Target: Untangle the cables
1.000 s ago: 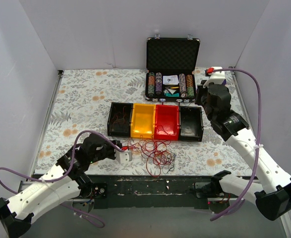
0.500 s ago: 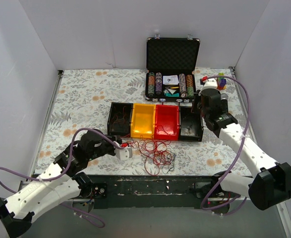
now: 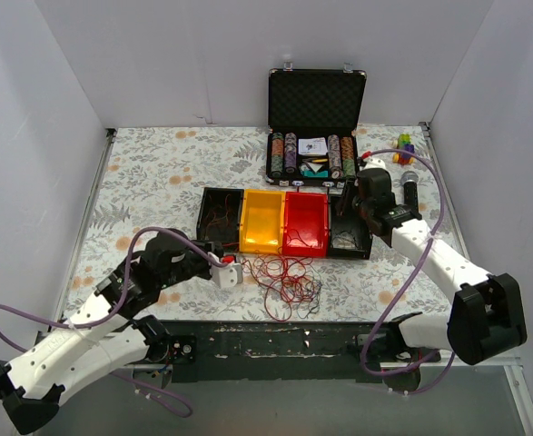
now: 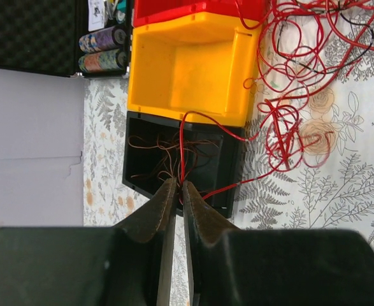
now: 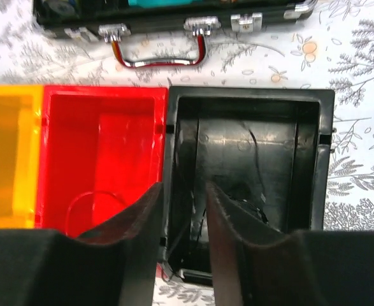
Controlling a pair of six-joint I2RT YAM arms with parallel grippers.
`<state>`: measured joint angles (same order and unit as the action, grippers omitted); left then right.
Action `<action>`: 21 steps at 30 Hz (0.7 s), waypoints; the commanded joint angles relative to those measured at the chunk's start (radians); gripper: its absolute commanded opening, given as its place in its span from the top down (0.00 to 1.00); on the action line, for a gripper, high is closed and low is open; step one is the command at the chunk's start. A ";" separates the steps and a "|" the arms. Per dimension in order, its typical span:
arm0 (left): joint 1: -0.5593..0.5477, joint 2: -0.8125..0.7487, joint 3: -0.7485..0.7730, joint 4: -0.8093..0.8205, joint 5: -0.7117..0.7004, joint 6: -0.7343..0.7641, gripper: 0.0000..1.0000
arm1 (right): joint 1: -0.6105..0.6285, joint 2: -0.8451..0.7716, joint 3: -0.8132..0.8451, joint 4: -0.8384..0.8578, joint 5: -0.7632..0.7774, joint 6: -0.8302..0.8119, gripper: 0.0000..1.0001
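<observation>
Left hand [image 4: 178, 186] is clamped on one red strand of the cables [image 4: 281, 131], clear only from its wrist.

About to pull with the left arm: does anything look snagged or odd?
Yes. The red strand pinched by the left end effector crosses the black bin's rim beside the yellow bin and runs back into the cable nest; it could catch there.
</observation>
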<state>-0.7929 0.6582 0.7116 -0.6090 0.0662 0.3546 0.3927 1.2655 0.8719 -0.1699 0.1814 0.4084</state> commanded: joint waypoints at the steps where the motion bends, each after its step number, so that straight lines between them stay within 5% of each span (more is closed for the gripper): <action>1: 0.007 0.004 0.075 -0.034 0.050 -0.028 0.90 | -0.003 -0.005 0.002 -0.071 -0.042 0.067 0.50; 6: 0.007 0.003 0.091 -0.049 0.110 -0.072 0.90 | -0.003 -0.086 0.024 -0.097 -0.147 0.003 0.23; 16: 0.006 0.029 0.086 -0.047 0.155 -0.123 0.91 | 0.024 -0.233 0.090 -0.144 -0.396 -0.114 0.20; 21: 0.006 0.008 0.010 -0.135 0.259 -0.221 0.55 | 0.057 -0.258 0.089 -0.152 -0.411 -0.132 0.20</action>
<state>-0.7929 0.6876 0.7681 -0.6697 0.2260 0.2264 0.4263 1.0370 0.9417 -0.3180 -0.1730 0.3130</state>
